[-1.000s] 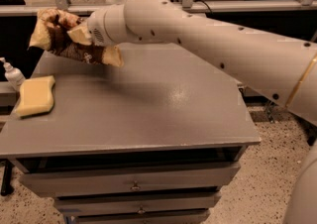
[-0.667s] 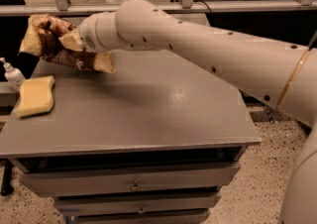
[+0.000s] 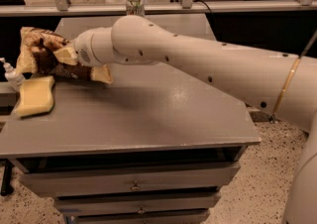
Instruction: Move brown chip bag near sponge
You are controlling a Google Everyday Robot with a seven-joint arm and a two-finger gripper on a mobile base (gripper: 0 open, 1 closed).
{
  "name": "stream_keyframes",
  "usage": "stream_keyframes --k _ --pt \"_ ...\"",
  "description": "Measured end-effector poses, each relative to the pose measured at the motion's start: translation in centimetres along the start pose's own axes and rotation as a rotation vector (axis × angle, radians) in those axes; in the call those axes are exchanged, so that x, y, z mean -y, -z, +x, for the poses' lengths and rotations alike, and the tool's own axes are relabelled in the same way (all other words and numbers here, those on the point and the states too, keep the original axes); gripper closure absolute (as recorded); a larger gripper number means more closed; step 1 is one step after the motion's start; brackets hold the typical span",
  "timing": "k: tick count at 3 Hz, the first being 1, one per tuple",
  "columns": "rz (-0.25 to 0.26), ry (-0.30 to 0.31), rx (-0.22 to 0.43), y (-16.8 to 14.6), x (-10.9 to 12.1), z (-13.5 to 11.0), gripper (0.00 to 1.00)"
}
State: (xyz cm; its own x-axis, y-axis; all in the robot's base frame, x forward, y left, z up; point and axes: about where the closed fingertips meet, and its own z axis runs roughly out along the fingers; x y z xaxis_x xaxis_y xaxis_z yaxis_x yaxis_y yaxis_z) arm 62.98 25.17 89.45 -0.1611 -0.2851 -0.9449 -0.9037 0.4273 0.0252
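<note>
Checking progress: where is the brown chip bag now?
Camera view, far left of the table: the brown chip bag is being let go by the hand, just behind the sponge.

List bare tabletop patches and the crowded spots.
Free: grey tabletop centre, front and right, between the arm and the front edge; also the strip in front of the pale yellow wavy foam sponge. Crowded: far-left corner, where the tool is releasing the glossy dark-brown foil chip bag by the sponge's far end, white pump bottle just off the left edge.
</note>
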Motion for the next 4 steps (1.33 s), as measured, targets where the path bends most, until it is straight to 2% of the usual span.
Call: stream_keyframes --k 2,3,4 --pt "-0.029 -0.026 -0.003 -0.3 -1.1 1.0 0.13" --pt "-0.039 -0.021 0.006 0.4 -1.1 1.0 0.00" --pt "-0.046 -0.021 0.031 1.8 -0.7 0.8 0.00"
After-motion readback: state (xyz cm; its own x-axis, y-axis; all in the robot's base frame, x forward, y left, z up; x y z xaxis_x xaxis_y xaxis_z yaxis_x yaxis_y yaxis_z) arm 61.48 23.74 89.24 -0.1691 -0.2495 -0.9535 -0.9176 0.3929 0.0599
